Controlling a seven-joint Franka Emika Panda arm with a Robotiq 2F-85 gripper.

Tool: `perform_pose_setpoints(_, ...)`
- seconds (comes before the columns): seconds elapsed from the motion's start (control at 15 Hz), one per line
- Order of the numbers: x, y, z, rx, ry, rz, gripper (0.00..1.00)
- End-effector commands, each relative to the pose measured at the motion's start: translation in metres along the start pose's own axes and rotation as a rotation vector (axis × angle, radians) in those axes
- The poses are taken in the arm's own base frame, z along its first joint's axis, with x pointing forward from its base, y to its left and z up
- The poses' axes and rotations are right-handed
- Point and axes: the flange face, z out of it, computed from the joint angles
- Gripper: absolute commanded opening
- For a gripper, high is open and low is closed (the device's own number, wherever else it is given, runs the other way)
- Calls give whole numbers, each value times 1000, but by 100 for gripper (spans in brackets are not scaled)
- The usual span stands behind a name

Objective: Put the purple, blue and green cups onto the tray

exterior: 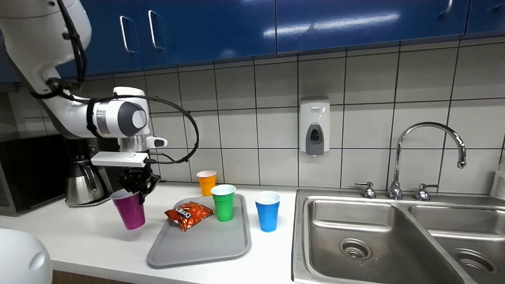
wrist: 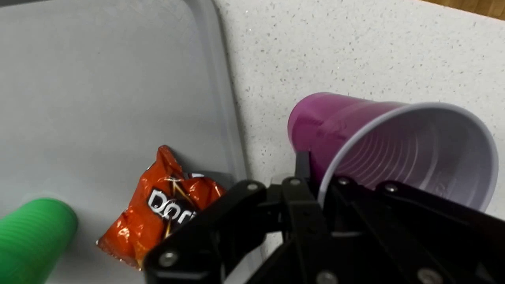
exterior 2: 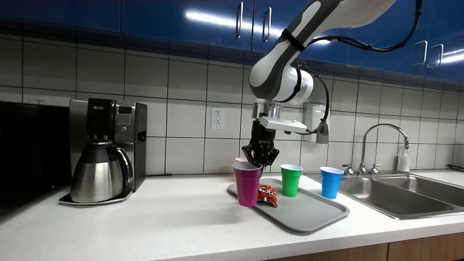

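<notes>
The purple cup (exterior: 131,213) hangs tilted from my gripper (exterior: 143,194), beside the grey tray (exterior: 205,248). It seems to be slightly above the counter. In the wrist view, my gripper (wrist: 309,173) is shut on the wall of the purple cup (wrist: 327,122), with one finger outside and the other inside the rim. The purple cup also shows in an exterior view (exterior 2: 247,186). The green cup (exterior: 225,207) stands upright on the tray, also in the wrist view (wrist: 31,240). The blue cup (exterior: 268,213) stands upright on the counter between tray and sink; it is out of the wrist view.
A red chip bag (exterior: 190,215) lies on the tray. An orange cup (exterior: 206,184) stands behind the tray, mostly hidden in an exterior view (exterior 2: 240,160). A coffee maker (exterior 2: 108,156) stands at the back. The sink (exterior: 355,221) and its faucet (exterior: 430,124) are beyond the blue cup.
</notes>
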Motion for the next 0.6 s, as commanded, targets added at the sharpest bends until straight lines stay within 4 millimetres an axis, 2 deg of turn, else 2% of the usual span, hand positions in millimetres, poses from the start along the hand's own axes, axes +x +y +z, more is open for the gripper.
perform_pose_setpoints(0.0, -12, 22, -33, -11, 5, -34, 1)
perform_pose_setpoints(0.2, -19, 43, -45, -31, 16, -41, 1)
perform_pose_setpoints(0.53, -32, 74, -34, -42, -4, -33, 1)
